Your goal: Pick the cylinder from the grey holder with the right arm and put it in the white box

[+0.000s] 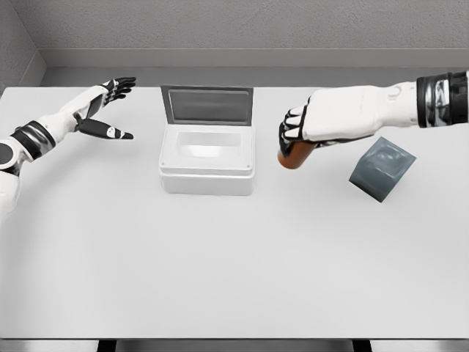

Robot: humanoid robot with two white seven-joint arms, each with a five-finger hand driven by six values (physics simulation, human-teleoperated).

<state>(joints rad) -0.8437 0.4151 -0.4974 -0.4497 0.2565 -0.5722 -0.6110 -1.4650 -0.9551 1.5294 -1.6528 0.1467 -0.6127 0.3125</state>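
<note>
A plain grey wall closed off the top of the frame, and below it a pale tabletop [234, 271] filled almost the whole view. At the centre, slightly above the middle, stood the white box [207, 169] with its lid raised upright behind it, the inside bare. To the right of centre, the right robot hand [302, 132] was clamped around the cylinder [294, 155], an orange-brown piece whose lower end showed beneath the curled fingers. It appeared lifted clear of the tabletop, between the box and the grey holder [382, 169]. The holder sat at the right of the frame, standing flat at an angle and apart from the cylinder. At the upper left, the left robot hand [106, 110] hung above the tabletop with its fingers spread, holding nothing.

The pick looked complete and the carry toward the box was the step in hand. The next move would call for bringing the cylinder leftward over the box's near rim, centring it above the opening, lowering it, and only then releasing.
</note>
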